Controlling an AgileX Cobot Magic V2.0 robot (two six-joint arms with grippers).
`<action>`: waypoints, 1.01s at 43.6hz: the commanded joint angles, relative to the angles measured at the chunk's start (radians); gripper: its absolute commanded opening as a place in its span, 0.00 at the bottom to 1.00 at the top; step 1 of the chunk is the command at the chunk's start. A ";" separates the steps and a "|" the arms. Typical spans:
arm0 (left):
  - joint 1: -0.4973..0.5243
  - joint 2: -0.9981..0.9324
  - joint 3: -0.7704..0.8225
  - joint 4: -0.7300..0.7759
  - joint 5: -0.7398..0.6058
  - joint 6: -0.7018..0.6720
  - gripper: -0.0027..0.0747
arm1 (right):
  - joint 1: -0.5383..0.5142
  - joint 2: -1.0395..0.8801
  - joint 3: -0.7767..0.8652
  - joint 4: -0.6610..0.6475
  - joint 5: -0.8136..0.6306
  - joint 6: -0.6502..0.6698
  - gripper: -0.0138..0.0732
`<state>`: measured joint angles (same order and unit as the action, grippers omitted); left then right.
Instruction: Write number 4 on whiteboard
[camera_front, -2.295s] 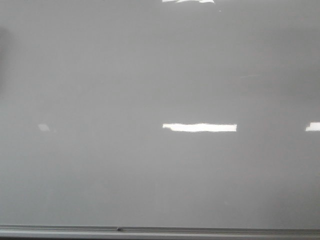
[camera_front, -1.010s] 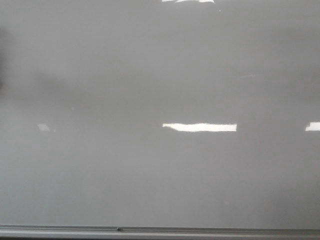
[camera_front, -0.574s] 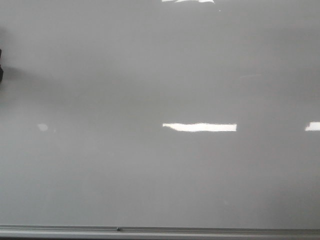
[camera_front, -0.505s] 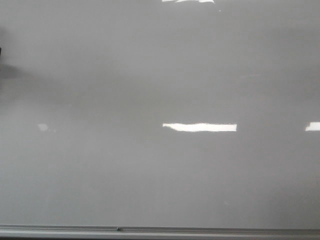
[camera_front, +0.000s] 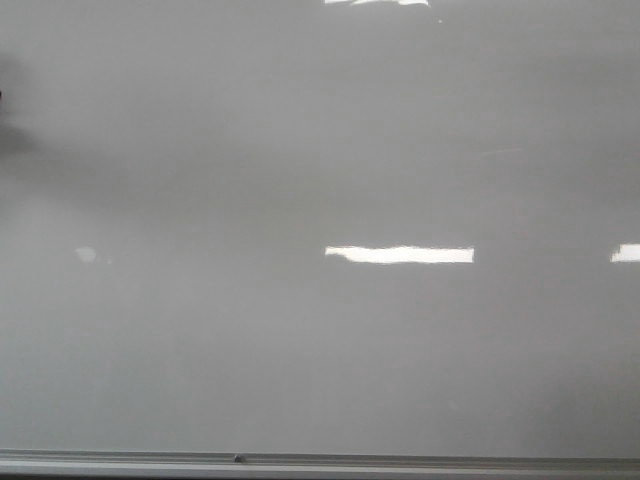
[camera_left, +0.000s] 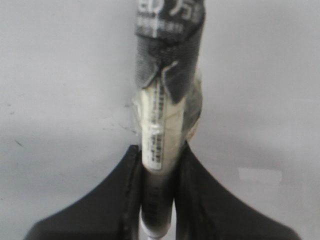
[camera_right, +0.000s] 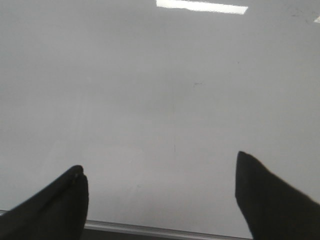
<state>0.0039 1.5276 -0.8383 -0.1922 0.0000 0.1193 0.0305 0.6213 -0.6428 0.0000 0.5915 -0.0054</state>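
The whiteboard (camera_front: 300, 350) fills the front view, pale grey and glossy, with no drawn number 4 on it. My left gripper (camera_left: 159, 155) is shut on a marker (camera_left: 162, 100) wrapped in black and white tape; the marker points at the whiteboard (camera_left: 60, 75) and its tip is out of the frame. My right gripper (camera_right: 160, 170) is open and empty, facing the whiteboard (camera_right: 165, 90) near its lower rail. In the front view only a dark blur at the far left edge shows; neither gripper can be made out there.
A grey metal edge rail (camera_front: 320, 463) runs along the board's bottom and also shows in the right wrist view (camera_right: 150, 229). Bright light reflections (camera_front: 400, 254) lie on the board. Faint old smudges (camera_left: 117, 122) mark the board near the marker.
The dark blur at the front view's far left edge shifted slightly, and a faint shadow spread across the board's left side. The board's surface is unchanged.
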 joint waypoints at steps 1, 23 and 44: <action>-0.005 -0.047 -0.030 -0.002 0.008 -0.001 0.03 | -0.003 0.007 -0.034 -0.009 -0.064 -0.009 0.87; -0.005 -0.357 -0.163 -0.014 0.734 0.133 0.02 | -0.003 0.007 -0.034 -0.009 -0.069 -0.009 0.87; -0.116 -0.380 -0.306 -0.441 1.067 0.708 0.02 | 0.005 0.085 -0.176 0.121 0.149 -0.186 0.87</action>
<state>-0.0517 1.1532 -1.0959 -0.5700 1.0900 0.7716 0.0305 0.6652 -0.7382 0.0558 0.7322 -0.0883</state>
